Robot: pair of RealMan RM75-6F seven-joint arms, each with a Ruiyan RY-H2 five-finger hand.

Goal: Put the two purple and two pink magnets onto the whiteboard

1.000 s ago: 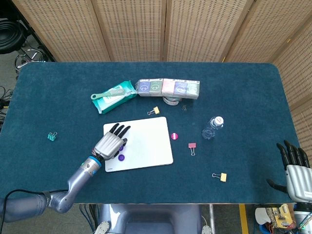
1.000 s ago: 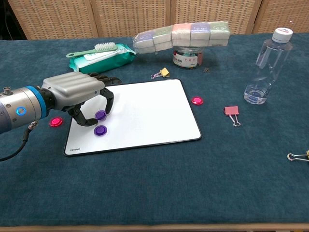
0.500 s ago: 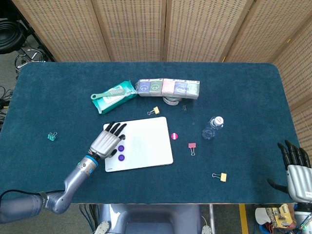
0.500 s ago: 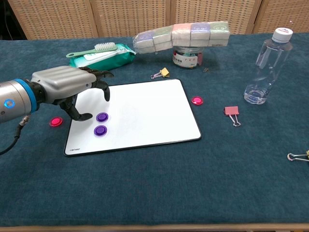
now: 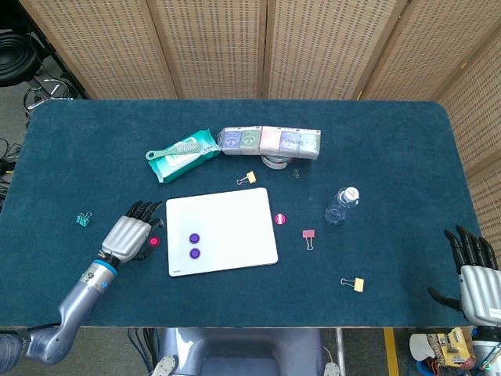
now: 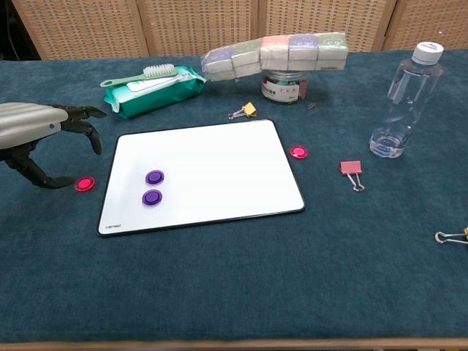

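Two purple magnets lie on the left part of the whiteboard; the head view shows them too on the whiteboard. One pink magnet lies on the cloth just left of the board, also visible from the head. The other pink magnet lies off the board's right edge. My left hand hovers over the left pink magnet, fingers spread, holding nothing. My right hand hovers open at the table's near right corner.
A wet-wipes pack with a brush, a row of tissue packs on a jar, a water bottle, a yellow clip, a pink clip and another yellow clip lie around. A teal clip is far left.
My left hand has drawn back leftward off the whiteboard, leaving both purple magnets on it, and now sits over the left pink magnet. The right hand has not moved.
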